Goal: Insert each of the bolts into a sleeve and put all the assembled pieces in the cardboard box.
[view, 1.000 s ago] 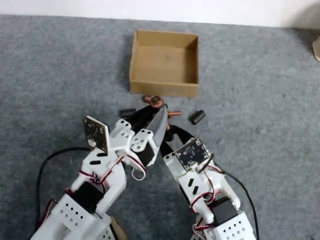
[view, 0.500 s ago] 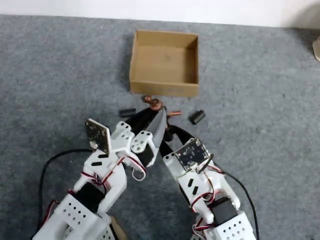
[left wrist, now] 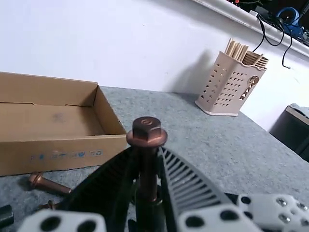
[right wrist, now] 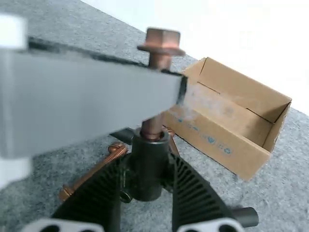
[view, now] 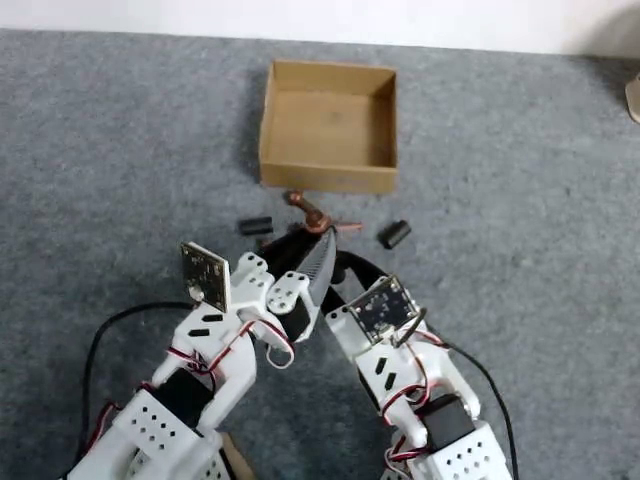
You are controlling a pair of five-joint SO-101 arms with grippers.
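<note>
While my left tool (left wrist: 145, 162) pinches a bolt (left wrist: 146, 137) partway into the sleeve (right wrist: 146, 166) my right tool (right wrist: 147, 181) grips, the cardboard box (view: 328, 178) is empty, with loose bolts (left wrist: 38, 182) still to do.

Only a narrow strip of carpet (view: 120, 150) between the front wall of the cardboard box (view: 328, 180) and the two arms, crowded with loose bolts (left wrist: 48, 184) and two loose sleeves (view: 255, 225), one to each side. No gap to pass in the middle: left gripper (left wrist: 146, 154), closed on a bolt (left wrist: 147, 137), just above right gripper (right wrist: 146, 162), closed on a sleeve (right wrist: 145, 186). Open way from above into the box, and wide bare carpet on both sides of it.
</note>
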